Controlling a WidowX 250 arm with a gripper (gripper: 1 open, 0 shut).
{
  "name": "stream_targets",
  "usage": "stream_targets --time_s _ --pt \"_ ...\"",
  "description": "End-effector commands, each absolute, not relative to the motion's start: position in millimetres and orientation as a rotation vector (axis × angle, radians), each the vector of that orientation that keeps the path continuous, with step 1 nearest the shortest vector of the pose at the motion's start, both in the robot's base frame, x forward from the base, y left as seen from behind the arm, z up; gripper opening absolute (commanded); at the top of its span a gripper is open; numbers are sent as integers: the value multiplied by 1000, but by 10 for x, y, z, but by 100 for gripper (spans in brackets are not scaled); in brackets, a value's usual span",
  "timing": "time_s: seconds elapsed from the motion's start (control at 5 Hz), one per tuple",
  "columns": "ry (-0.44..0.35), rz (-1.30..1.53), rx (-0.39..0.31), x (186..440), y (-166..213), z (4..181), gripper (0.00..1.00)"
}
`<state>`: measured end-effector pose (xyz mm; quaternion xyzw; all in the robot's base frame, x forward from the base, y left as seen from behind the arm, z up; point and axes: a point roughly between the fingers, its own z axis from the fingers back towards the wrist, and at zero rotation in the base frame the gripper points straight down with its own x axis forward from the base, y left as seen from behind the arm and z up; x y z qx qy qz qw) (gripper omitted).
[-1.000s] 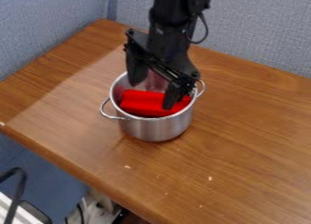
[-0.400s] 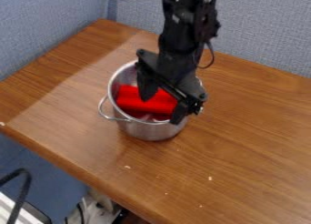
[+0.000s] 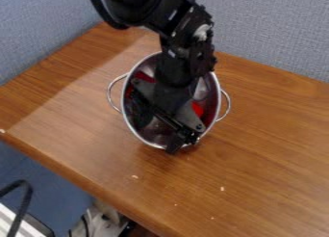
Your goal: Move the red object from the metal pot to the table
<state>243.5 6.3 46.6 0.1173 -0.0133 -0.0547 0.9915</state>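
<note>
The metal pot (image 3: 141, 131) is tipped towards the camera on the brown wooden table (image 3: 71, 87), with small loop handles at its left and right. My black gripper (image 3: 167, 112) points steeply down and reaches inside the pot, jaws spread wide and open. The red object (image 3: 142, 90) lies in the pot. Only slivers of it show, at the left of the arm and at the pot's right side; the arm hides the rest. Whether the fingertips touch the red object cannot be told.
A blue-grey wall rises behind the table. The table's rounded front edge (image 3: 77, 173) runs diagonally at lower left, with floor and cables below it. Bare wood lies to the left and right of the pot.
The gripper has sunk deeper into the pot, still open. The arm now covers most of the red object.
</note>
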Motion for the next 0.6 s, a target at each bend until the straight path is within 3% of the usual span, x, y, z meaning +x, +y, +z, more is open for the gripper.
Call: stream_targets --time_s 0.0,0.2,0.4 --pt "-59 -108 246 2432 32 541 0" --pt "-56 -44 247 2359 1 599 100" --pt "-50 8 243 2265 -70 671 100"
